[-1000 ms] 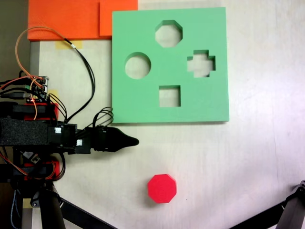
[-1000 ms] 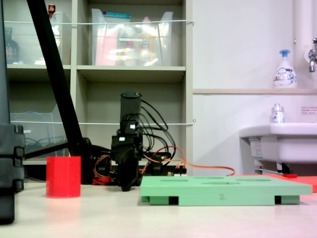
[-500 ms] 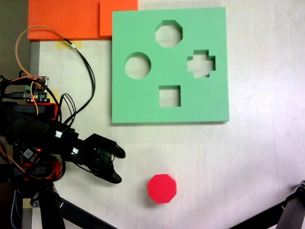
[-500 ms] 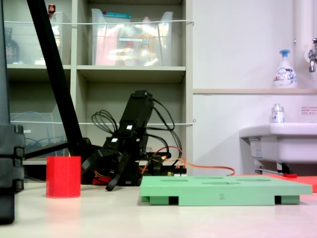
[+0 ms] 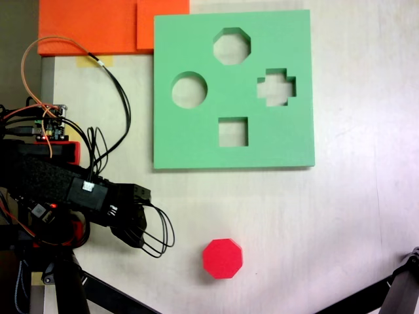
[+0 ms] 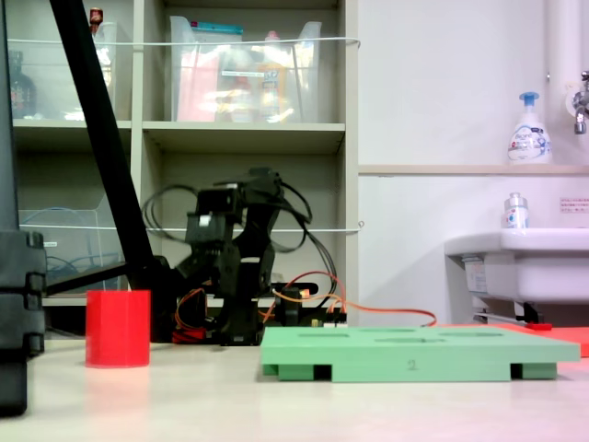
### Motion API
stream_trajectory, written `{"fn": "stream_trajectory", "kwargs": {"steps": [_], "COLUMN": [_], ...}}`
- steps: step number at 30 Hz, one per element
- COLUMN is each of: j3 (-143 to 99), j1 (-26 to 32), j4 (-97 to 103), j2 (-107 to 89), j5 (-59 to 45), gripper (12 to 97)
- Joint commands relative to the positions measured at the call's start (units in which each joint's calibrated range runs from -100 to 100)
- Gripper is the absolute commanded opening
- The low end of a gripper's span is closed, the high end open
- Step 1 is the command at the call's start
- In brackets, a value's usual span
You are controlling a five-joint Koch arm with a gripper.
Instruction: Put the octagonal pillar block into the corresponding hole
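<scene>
The octagonal pillar block (image 5: 222, 258) is bright red and stands upright on the white table, below the green foam board (image 5: 196, 39) as a fixed view shows it. The block (image 6: 118, 329) is also at the left of the side-on fixed view, apart from the board (image 6: 414, 354). The octagon hole (image 5: 232, 46) is empty, near the board's far edge. My gripper (image 5: 135, 231) hangs at the left of the block, well apart from it. Seen from above, its fingers lie under the wrist. The arm (image 6: 230, 239) is folded and raised, and I cannot make out the jaws.
The board also has a round cutout (image 5: 189, 89), a cross cutout (image 5: 275, 87) and a square cutout (image 5: 233, 131). Orange foam sheets (image 5: 91, 26) lie at the top left. Black tripod legs (image 5: 98, 288) cross the bottom corners. Cables (image 5: 118, 85) loop beside the arm. A sink (image 6: 525, 267) stands behind.
The gripper swung from beside the board's lower left corner toward the block, showed open fingers half a second ago, then the wrist lifted and folded over them. Block and board stayed put.
</scene>
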Motion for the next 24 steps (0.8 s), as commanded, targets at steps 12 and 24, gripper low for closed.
{"fn": "stream_trajectory", "kwargs": {"steps": [12,24], "j3": [41.3,66.72], "j1": [1.51,1.03], "j4": [-16.27,-17.62], "j2": [35.49,73.34], "j5": [-1.27,-3.81], "gripper": [91.1,90.9]}}
